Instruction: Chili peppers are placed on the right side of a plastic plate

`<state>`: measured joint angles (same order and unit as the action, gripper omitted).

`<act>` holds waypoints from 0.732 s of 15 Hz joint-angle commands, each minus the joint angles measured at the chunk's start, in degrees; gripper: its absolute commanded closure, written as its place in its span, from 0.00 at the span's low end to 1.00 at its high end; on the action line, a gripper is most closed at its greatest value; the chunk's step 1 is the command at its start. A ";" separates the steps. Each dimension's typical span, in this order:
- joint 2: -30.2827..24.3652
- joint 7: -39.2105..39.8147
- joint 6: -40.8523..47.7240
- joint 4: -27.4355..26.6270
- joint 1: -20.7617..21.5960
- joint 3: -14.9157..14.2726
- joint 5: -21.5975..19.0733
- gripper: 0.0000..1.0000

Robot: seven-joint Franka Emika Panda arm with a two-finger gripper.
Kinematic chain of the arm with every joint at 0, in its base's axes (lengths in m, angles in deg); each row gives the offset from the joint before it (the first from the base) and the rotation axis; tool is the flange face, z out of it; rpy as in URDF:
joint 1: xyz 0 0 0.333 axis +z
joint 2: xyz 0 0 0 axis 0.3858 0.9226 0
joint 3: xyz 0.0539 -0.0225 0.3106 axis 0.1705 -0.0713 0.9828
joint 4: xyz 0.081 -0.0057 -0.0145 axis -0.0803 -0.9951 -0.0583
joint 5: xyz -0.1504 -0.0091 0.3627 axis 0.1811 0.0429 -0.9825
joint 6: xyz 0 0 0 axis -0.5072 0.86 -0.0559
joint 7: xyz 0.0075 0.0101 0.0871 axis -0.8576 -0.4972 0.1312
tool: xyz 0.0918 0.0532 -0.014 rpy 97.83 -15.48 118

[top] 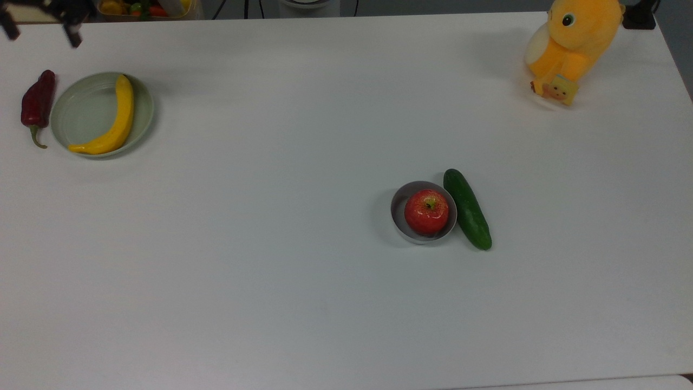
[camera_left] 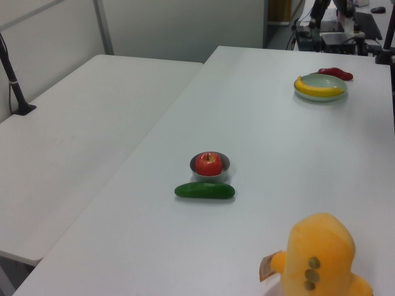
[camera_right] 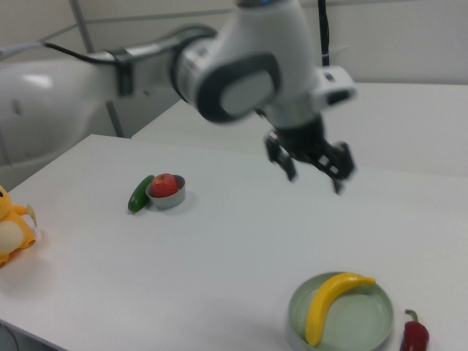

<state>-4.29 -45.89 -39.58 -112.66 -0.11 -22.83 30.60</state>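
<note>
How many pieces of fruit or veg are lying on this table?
4. A banana in the plastic plate, a chili pepper just beside that plate on the table, an apple in the small bowl, and a cucumber against the bowl.

We see a white table point(top: 303, 303) bearing, around the plate point(top: 81, 116): chili point(top: 37, 103) beside it; bowl point(top: 399, 216), cucumber point(top: 468, 209) and plush toy point(top: 574, 46) well apart.

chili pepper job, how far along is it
Placing looks done: the chili pepper lies on the table beside the plastic plate, on the right view's right and the top view's left, just off its rim and not on it. The banana is in the plate. The gripper is up off the table with jaws open and empty. Nothing visible is left to do.
</note>
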 commanded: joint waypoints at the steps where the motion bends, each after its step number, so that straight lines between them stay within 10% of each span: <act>1: -6.61 -13.78 7.97 -0.91 6.88 -0.90 -0.94 0.00; 11: -11.72 -32.11 23.98 2.35 29.56 -2.48 -0.15 0.00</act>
<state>-15.99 -77.20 -17.54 -109.97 24.23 -23.60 30.56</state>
